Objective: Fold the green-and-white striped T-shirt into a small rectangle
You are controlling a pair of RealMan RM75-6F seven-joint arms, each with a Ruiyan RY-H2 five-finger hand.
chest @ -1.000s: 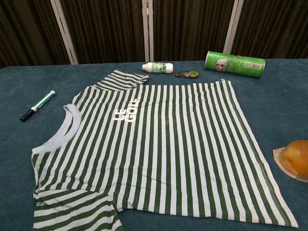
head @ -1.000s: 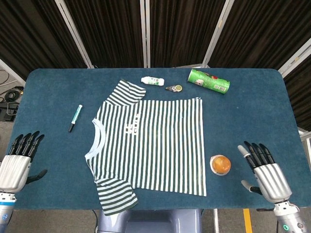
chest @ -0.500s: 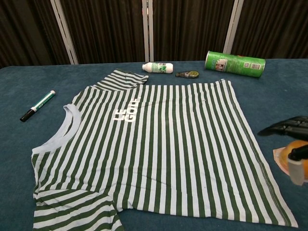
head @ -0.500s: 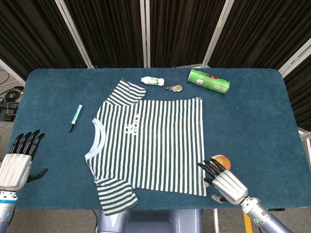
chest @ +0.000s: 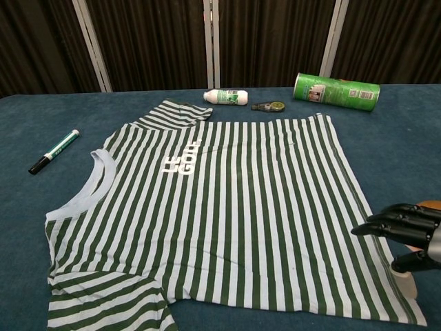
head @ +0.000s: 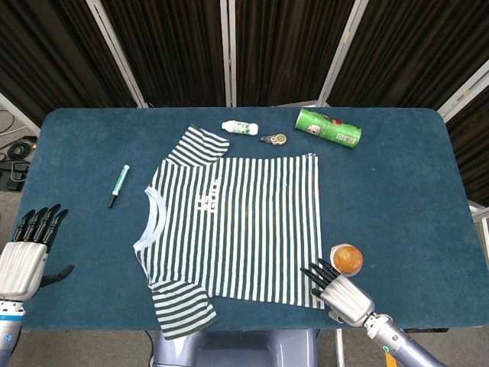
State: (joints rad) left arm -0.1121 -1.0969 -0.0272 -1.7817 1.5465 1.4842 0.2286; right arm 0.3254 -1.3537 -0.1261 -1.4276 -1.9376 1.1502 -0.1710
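While the striped T-shirt (head: 233,225) lies spread flat on the blue table (head: 412,191) with its collar toward the robot's left and its hem toward the right, the right hand (head: 338,294) sits at the shirt's near hem corner. Its dark fingers (chest: 393,222) are stretched out and slightly apart, tips over the edge of the fabric, holding nothing — whether they actually touch the cloth I cannot tell. The left hand (head: 24,256) rests well apart from the shirt at the table's near left edge, fingers extended and released, thumb out to the side, also with nothing in it.

Just beside the right hand, an orange object (head: 347,258) sits on the table, partly hidden behind the hand in the chest view. Along the far side — a small white bottle (head: 240,128), a small tape-like dispenser (head: 273,139) and a green can (head: 328,128) lying on its side. A green marker (head: 118,186) lies between the shirt's collar and the left edge.
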